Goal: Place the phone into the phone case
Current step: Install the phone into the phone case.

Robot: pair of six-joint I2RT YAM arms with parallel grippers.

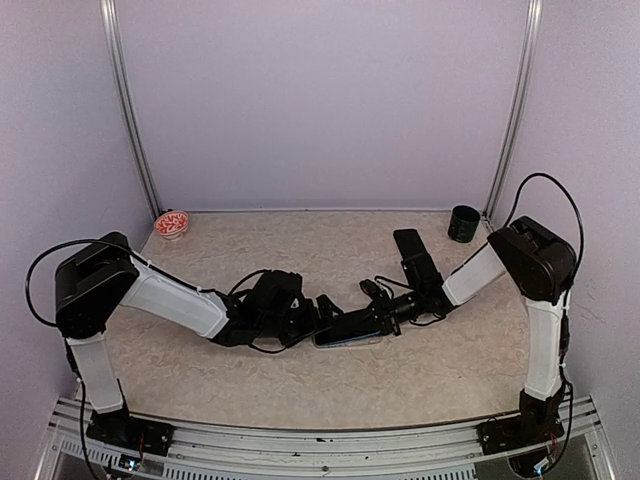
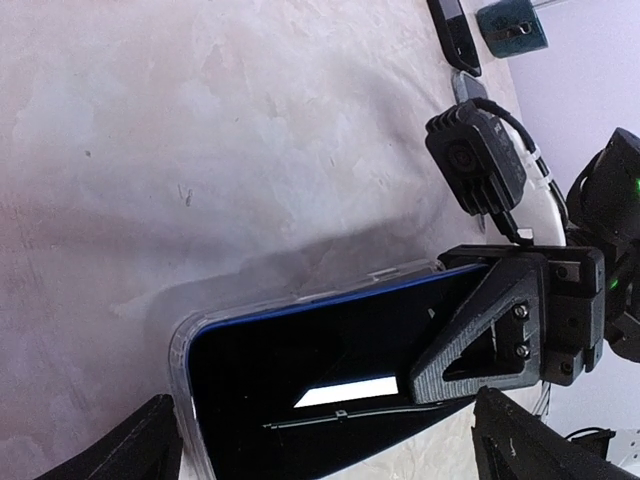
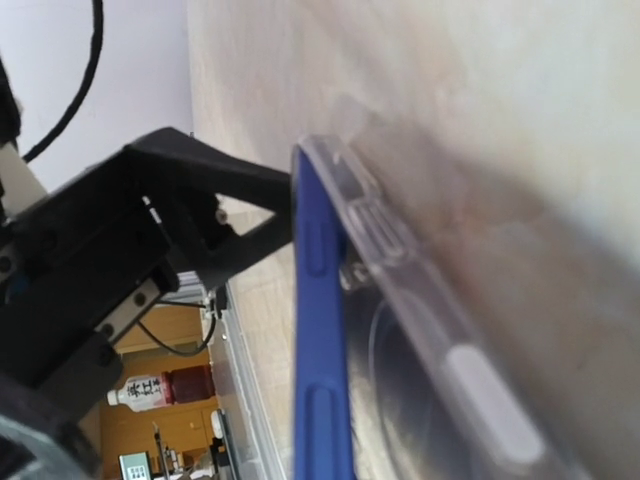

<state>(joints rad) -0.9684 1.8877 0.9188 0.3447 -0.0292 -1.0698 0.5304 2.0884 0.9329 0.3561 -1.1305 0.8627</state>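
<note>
One big table (image 1: 300, 390) with a pale, speckled top holds everything. Two arms lean in over it and meet near the middle, the left arm (image 1: 175, 300) from one side and the right arm (image 1: 540, 330) from the other.

Between them lies the phone (image 2: 300, 360), tilted, with one end held up and its black screen up. It has a blue edge. Its low end sits on the phone case (image 2: 182, 350), which is see-through, and the clear rim of the case shows around one end and along one long side. In the right wrist view the blue side of the phone stands up a little from the case, so it is not pushed all the way in.

The left gripper (image 1: 322, 322) is by one end of the phone. Its jaws are wide apart, and its black fingers (image 2: 140, 445) do not hold anything.

The right gripper (image 2: 490, 320) has its jaws closed on the phone. Its fingers grip the other end of the phone.

Farther back a flat dark thing (image 1: 410, 245) lies on the table. A dark cup (image 1: 463, 223) stands in the far right corner. A small red bowl (image 1: 173, 224) sits in the far left corner.
</note>
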